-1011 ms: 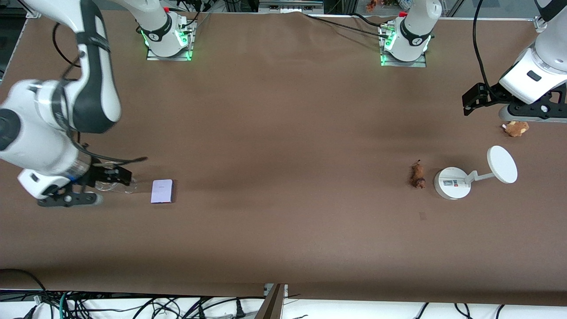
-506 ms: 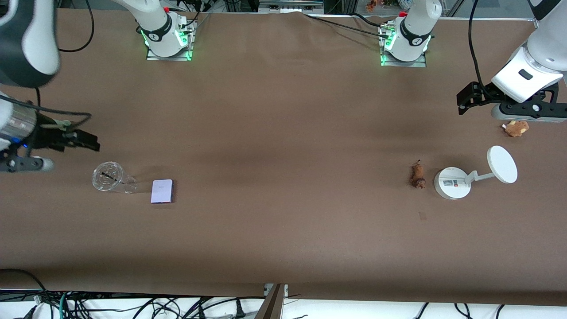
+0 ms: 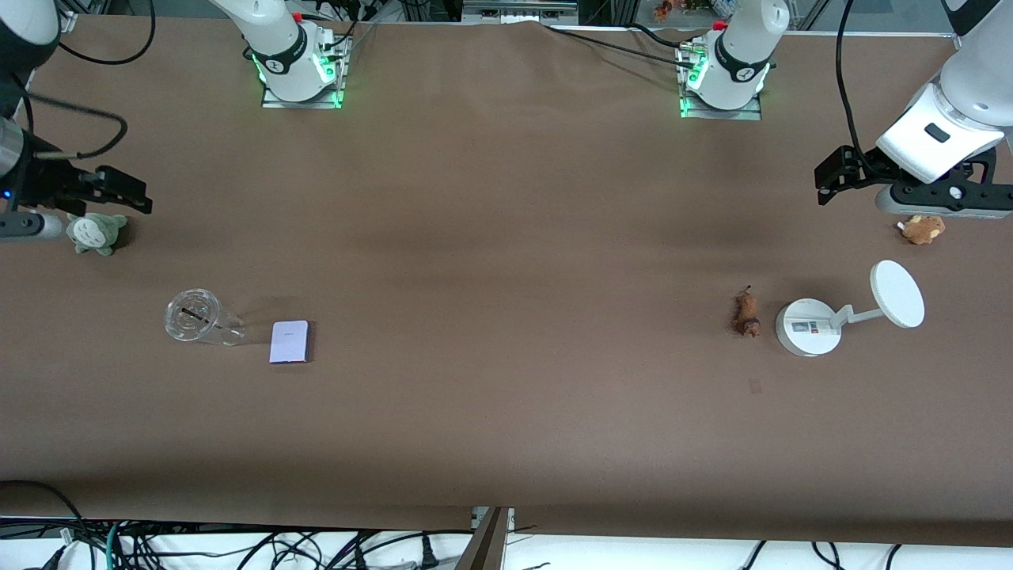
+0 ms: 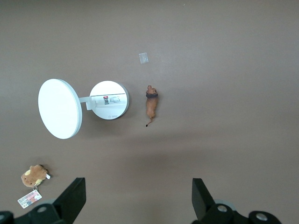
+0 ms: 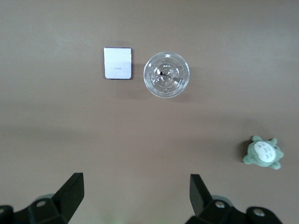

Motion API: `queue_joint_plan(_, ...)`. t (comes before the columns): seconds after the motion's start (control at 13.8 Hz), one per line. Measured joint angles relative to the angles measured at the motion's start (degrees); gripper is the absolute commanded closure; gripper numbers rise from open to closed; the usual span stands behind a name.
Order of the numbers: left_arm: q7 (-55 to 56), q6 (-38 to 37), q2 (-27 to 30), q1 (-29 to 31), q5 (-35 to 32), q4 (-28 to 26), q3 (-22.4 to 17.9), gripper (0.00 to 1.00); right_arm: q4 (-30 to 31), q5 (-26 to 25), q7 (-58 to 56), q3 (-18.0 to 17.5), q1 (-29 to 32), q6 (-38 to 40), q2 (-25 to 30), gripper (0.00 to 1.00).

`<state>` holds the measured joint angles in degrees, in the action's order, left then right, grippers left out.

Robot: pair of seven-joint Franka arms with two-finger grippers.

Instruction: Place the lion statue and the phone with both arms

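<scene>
The lion statue [image 3: 745, 314], a small reddish-brown figurine, lies on the brown table toward the left arm's end, beside the white stand; the left wrist view shows it too [image 4: 151, 103]. The phone [image 3: 289, 341], flat and pale lavender, lies toward the right arm's end beside a clear cup, and also shows in the right wrist view [image 5: 117, 63]. My left gripper [image 3: 942, 202] hangs high over the table by the tan plush, open and empty [image 4: 138, 186]. My right gripper [image 3: 24, 227] hangs high by the green plush, open and empty [image 5: 135, 183].
A clear plastic cup [image 3: 194, 318] stands next to the phone. A grey-green plush [image 3: 95, 233] sits near the right arm's end. A white stand [image 3: 807, 327] with a round disc [image 3: 897, 294] and a tan plush with a tag [image 3: 922, 229] sit at the left arm's end.
My right gripper has lifted off the cup's spot and drawn back toward the robots' side, uncovering the cup and the green plush. My left gripper has stayed where it was.
</scene>
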<state>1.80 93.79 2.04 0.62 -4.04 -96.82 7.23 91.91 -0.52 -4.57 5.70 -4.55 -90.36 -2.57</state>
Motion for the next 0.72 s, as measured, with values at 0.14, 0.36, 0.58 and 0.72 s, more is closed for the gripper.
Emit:
queue_joint_plan(0.14, 0.0, -0.02, 0.0, 0.0, 0.0, 0.0, 0.0, 0.0, 0.41, -0.35, 0.0, -0.35, 0.03, 0.58, 1.36, 0.0)
queue_joint_plan(0.36, 0.0, -0.1, 0.0, 0.0, 0.0, 0.0, 0.0, 0.0, 0.59, -0.42, 0.12, -0.93, 0.15, 2.25, 1.43, 0.0)
queue_joint_plan(0.58, 0.0, -0.13, 0.0, 0.0, 0.0, 0.0, 0.0, 0.0, 0.59, -0.41, 2.57, -1.75, 0.2, 2.63, 1.43, 0.0)
queue_joint_plan(0.72, 0.0, -0.14, 0.0, 0.0, 0.0, 0.0, 0.0, 0.0, 0.45, -0.41, 2.73, -1.72, 0.58, 2.82, 1.37, 0.0)
